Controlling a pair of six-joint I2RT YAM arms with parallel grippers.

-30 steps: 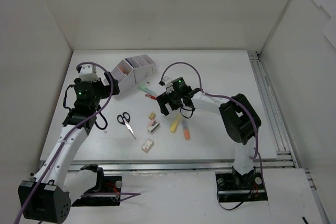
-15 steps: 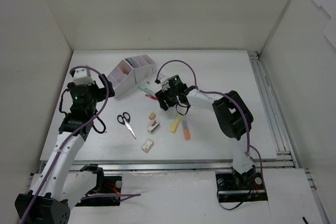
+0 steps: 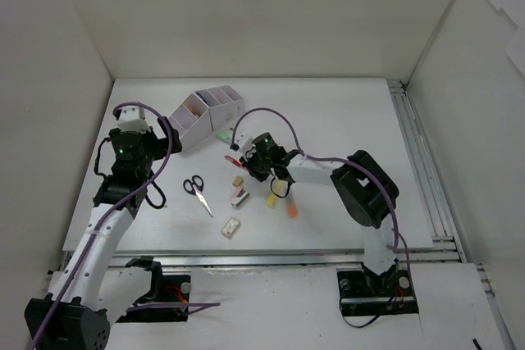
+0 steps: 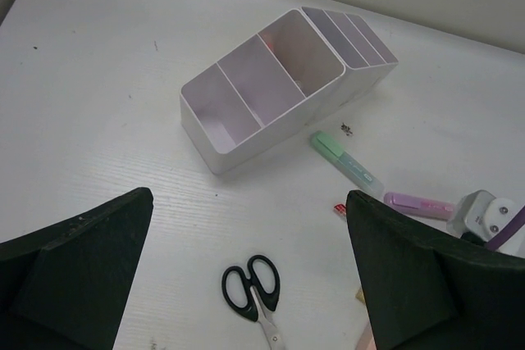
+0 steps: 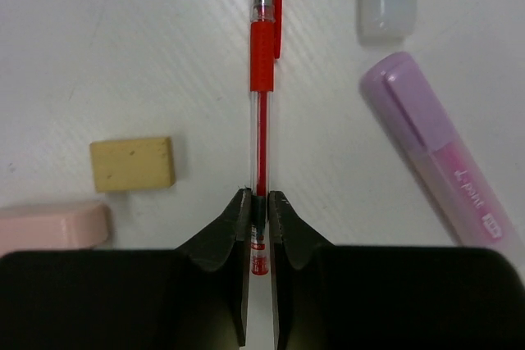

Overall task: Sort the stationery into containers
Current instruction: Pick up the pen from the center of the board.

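My right gripper (image 5: 258, 202) is shut on the tail end of a red pen (image 5: 261, 96) that lies flat on the table, pointing away from the jaws. In the top view this gripper (image 3: 246, 161) sits low, just right of the pen. The white organizer (image 3: 190, 133) with its stepped compartments (image 4: 271, 133) stands at the back left. Black-handled scissors (image 4: 253, 288) lie under my left gripper (image 4: 248, 197), which is open and holds nothing. In the top view the left gripper (image 3: 146, 171) hangs left of the scissors (image 3: 195, 190).
A lilac highlighter (image 5: 443, 153), a pale green one (image 4: 346, 161), a beige eraser (image 5: 133, 164) and a pink block (image 5: 49, 227) lie around the pen. Yellow (image 3: 274, 198) and orange (image 3: 291, 209) highlighters and a small block (image 3: 230, 227) lie nearer the front. White walls enclose the table.
The right gripper moved left and down to the red pen and closed on it. The left arm shifted slightly and stayed open.
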